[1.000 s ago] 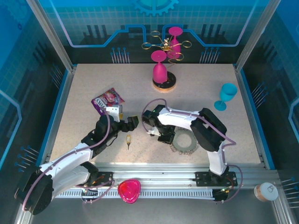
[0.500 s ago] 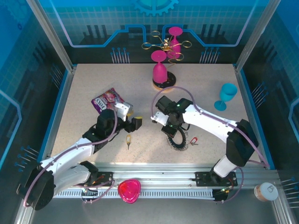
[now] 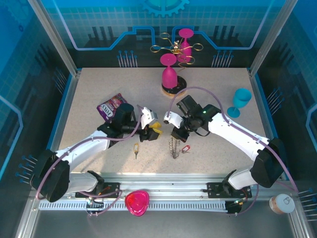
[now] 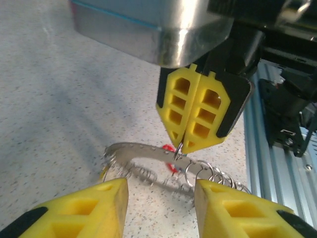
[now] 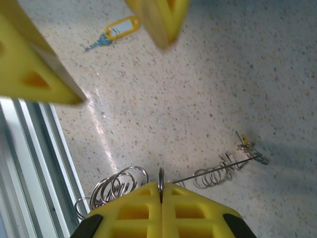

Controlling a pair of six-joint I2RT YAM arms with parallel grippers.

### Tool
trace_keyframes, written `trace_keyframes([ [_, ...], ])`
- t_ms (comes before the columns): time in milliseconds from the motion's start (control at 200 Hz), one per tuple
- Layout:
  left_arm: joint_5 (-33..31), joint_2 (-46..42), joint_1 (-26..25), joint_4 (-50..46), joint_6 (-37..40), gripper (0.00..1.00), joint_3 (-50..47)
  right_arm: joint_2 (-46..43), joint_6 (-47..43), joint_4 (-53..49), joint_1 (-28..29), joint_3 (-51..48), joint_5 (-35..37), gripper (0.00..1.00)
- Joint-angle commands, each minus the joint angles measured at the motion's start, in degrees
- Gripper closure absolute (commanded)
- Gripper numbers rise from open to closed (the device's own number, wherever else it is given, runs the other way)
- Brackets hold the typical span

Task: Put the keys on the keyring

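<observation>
Left wrist view: right gripper (image 4: 182,145) jaws clamped on keyring (image 4: 142,151); left gripper (image 4: 161,192) jaws wide apart

keyring (image 4: 141,148): shiny bare metal | table (image 4: 54,109): matt speckled stone-look | jaws: matt yellow ribbed plastic

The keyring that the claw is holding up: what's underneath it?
Bare speckled table, and a red-headed key lying beside its lower edge. The keyring, pinched by the right gripper, covers most of that key in the left wrist view.
</observation>
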Motion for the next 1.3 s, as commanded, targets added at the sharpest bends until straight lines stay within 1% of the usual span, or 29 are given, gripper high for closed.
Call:
trace_keyframes([
  [0,7.44,1.97,-0.48,-2.03,4.58,0.63,2.13,-1.13,-1.51,3.53,-0.58,-0.98,-5.8,1.0],
  [110,9.28,2.79,-0.39,-1.94,6.07,0.65,1.71,-0.71,-2.12,2.99,-0.66,-0.78,-6.32,1.0],
  [435,10.2,5.03,-0.42,-3.83,10.68,0.68,2.09,-0.96,-3.27,3.24,-0.66,-0.22,-9.58,1.0],
  [540,10.13,5.56,-0.45,-4.09,11.57,0.71,2.48,-0.79,-3.5,3.26,-0.59,0.19,-10.15,1.0],
  [990,12.24,7.25,-0.48,-5.21,13.0,0.74,3.64,1.03,-4.43,2.57,0.35,2.52,-10.43,1.0],
  [1051,12.29,7.58,-0.59,-5.15,13.0,0.76,3.79,1.15,-4.41,2.63,0.43,2.78,-10.59,1.0],
  [1296,13.54,7.4,-0.6,-0.91,10.66,0.78,2.78,1.68,-3.89,3.76,0.83,2.53,-11.62,1.0],
])
